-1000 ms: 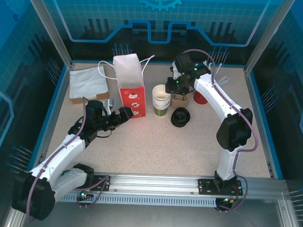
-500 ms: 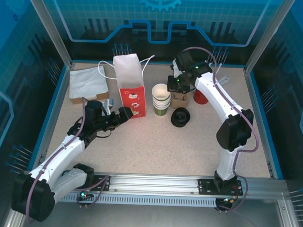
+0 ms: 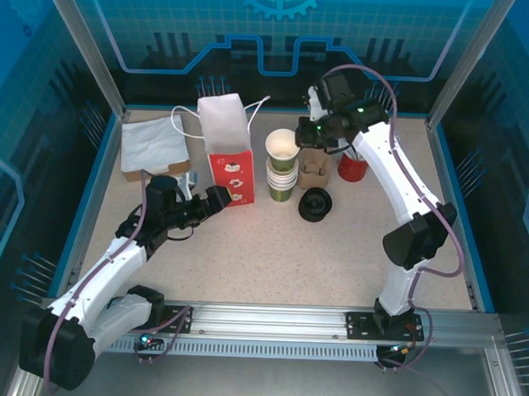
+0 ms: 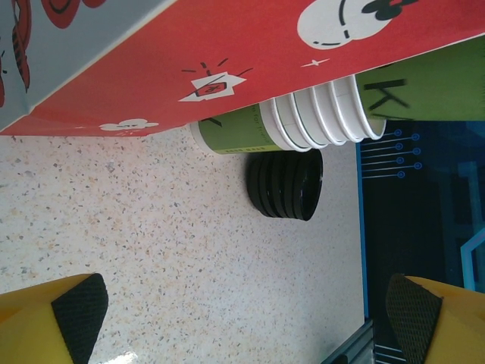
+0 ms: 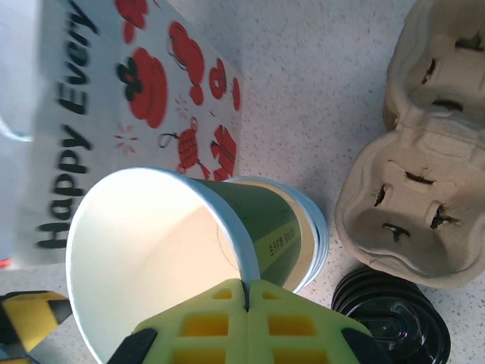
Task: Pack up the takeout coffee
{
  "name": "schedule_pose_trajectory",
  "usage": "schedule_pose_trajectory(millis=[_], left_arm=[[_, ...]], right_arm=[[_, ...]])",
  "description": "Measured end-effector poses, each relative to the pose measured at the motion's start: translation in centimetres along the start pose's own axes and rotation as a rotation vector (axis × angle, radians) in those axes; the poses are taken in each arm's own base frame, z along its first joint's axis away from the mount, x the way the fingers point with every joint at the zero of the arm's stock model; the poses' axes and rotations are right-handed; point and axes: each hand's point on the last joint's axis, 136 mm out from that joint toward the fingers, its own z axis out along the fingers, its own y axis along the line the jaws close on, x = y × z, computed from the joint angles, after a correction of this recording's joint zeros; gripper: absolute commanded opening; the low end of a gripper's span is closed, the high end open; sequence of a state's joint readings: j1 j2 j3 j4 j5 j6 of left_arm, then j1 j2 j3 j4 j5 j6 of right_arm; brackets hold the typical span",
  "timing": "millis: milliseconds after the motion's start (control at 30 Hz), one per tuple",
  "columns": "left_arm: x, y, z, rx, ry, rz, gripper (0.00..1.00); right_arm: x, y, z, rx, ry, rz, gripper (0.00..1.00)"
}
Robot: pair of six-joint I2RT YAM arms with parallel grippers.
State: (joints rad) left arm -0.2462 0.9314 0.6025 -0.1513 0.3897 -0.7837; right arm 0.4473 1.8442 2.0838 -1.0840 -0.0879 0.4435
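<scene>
Right gripper (image 5: 246,292) pinching the paper cup (image 5: 151,250) rim just over the stack (image 5: 312,227), left gripper (image 4: 246,309) spread wide

- I see the small round paper cup (image 5: 151,250) white inside, green outside with dark lettering.
- The stack of paper cups (image 3: 281,183) shows white rims over green bases.
- The stack of round plastic lids (image 4: 286,184) is glossy black.
- The tall paper bag (image 3: 227,149) is white above and red below, with red-and-white cartoon prints and black script.
- The moulded cardboard cup carrier (image 5: 409,174) is plain brown.
- The bench (image 3: 271,250) is beige with dark speckles.
- The right pincer (image 5: 246,292) is yellow.
</scene>
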Motion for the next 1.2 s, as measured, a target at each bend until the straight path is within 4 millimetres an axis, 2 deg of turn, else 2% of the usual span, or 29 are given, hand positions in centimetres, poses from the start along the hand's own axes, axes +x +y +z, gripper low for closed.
schedule_pose_trajectory(millis=[233,367,500,633,867,1067,1200], left_arm=[[-0.7,-1.4,-0.7,0.031,-0.026,0.021,0.99],[-0.7,-1.6,-0.7,0.035,-0.026,0.023,0.99],[-0.5,-1.7,-0.6,0.038,-0.018,0.027,0.99],[-0.2,-1.9,-0.5,0.042,-0.007,0.032,0.99],[0.2,-2.1,0.1,0.047,0.01,0.036,0.99],[0.2,-2.1,0.1,0.048,0.01,0.037,0.99],[0.2,-2.1,0.1,0.048,0.01,0.037,0.99]], right_arm=[[0.4,1.9,-6.1,-0.071,-0.079,-0.024,0.03],[2.9,2.7,-8.7,-0.11,-0.088,-0.041,0.03],[5.9,3.0,-9.8,-0.14,-0.067,-0.04,0.03],[8.6,2.6,-8.5,-0.14,-0.016,-0.027,0.04],[13.6,0.7,-3.3,-0.097,0.108,0.024,0.04],[16.6,-0.3,0.5,-0.071,0.161,0.032,0.04],[17.5,-0.5,2.6,-0.053,0.177,0.017,0.05]])
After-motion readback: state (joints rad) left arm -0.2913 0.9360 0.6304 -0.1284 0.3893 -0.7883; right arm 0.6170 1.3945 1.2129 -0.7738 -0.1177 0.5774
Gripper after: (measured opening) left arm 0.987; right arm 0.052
